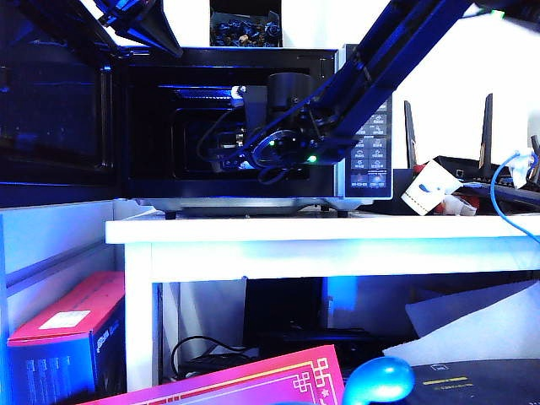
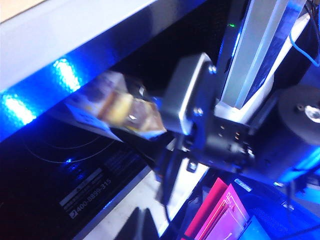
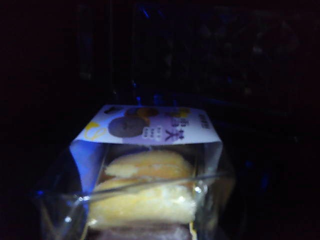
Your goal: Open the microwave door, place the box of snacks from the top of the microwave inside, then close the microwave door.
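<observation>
The door (image 1: 55, 101) stands open. Our right gripper (image 1: 240, 126), inside the microwave (image 1: 363, 118), pinches the box (image 3: 150, 180) between its jaws. Release and door closing remain. Left gripper: state unknown.

Right arm (image 1: 396, 59) slanting down from the upper right, wrist and right gripper (image 2: 150, 112) thrust into the open microwave (image 1: 253, 202), jaws partly apart and clamped on the box of snacks (image 3: 150, 185). Left arm (image 1: 139, 21) raised at the upper left, only a dark angled section showing; left gripper partly in sight.
</observation>
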Robot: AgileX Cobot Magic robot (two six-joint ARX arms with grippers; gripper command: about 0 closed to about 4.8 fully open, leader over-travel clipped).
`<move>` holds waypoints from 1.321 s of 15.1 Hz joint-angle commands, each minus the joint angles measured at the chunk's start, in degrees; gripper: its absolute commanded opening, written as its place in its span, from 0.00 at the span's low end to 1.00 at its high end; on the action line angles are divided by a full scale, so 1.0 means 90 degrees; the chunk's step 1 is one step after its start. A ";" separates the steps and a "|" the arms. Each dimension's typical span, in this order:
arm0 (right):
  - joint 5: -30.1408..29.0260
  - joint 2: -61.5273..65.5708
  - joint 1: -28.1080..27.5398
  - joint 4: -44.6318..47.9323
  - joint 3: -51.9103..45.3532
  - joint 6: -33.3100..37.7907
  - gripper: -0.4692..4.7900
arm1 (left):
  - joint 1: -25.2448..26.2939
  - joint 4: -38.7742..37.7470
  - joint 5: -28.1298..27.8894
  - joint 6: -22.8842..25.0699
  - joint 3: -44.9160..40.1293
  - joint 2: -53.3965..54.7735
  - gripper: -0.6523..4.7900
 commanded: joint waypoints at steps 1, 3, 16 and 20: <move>-0.0124 0.0311 0.0010 -0.0121 0.0928 0.0022 0.63 | 0.0010 -0.0265 0.0029 -0.0138 -0.0039 0.0049 0.11; -0.0170 0.0619 0.0010 -0.0413 0.1481 0.0022 0.63 | 0.0010 -0.0265 0.0029 -0.0138 -0.0039 0.0049 0.11; -0.0372 -0.0063 0.0058 -0.2521 0.1513 -0.0461 1.00 | 0.0010 -0.0372 0.0027 -0.0138 -0.0036 0.0049 0.11; -0.0350 -0.0772 0.0097 -0.4133 0.1513 -0.0459 1.00 | 0.0010 -0.0359 0.0027 -0.0138 -0.0036 0.0049 0.11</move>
